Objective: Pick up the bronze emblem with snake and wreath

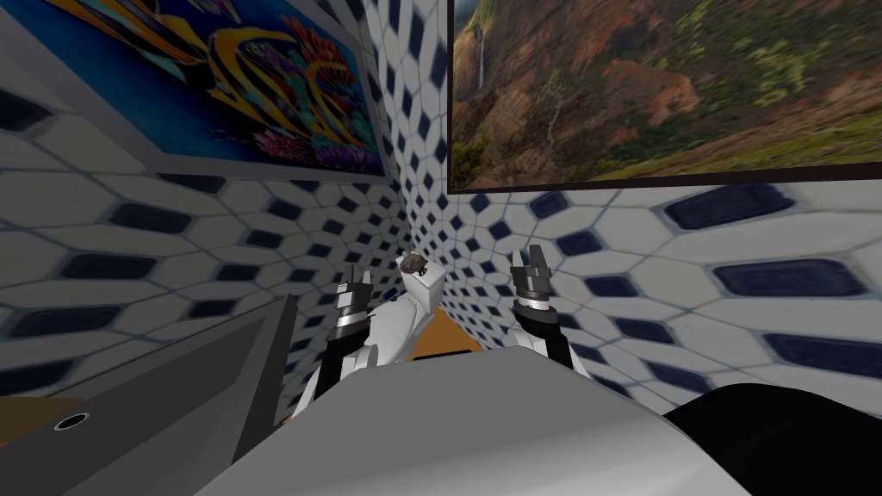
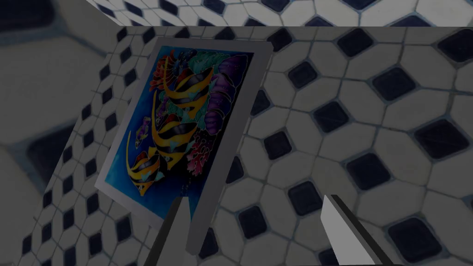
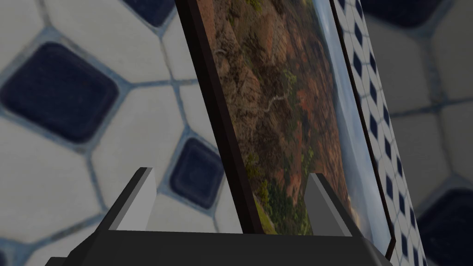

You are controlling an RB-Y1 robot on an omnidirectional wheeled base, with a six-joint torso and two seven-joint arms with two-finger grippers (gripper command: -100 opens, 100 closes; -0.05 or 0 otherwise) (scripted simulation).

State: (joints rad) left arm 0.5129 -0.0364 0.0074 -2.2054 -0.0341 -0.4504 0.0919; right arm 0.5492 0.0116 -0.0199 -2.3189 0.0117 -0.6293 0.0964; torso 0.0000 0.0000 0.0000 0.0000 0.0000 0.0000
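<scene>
Both forearms raised, pointing up and forward. Left gripper (image 1: 355,279): fingers spread wide, holding nothing. Right gripper (image 1: 529,257): same, wide and empty. Grey counter (image 1: 172,387) close on the left. Beyond and between the grippers is a white toilet tank (image 1: 428,293) with the small dark brownish emblem (image 1: 414,263) on its lid, touching neither gripper. Tiled walls (image 1: 603,258) meet in a corner behind it.

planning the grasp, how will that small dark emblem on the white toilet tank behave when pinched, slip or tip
The emblem looks small and lumpy, so it is probably rigid and unlikely to roll. It rests on the narrow white toilet tank, so a nudge might push it off. The thin blades of the left gripper may slip on the emblem's uneven sides.
</scene>
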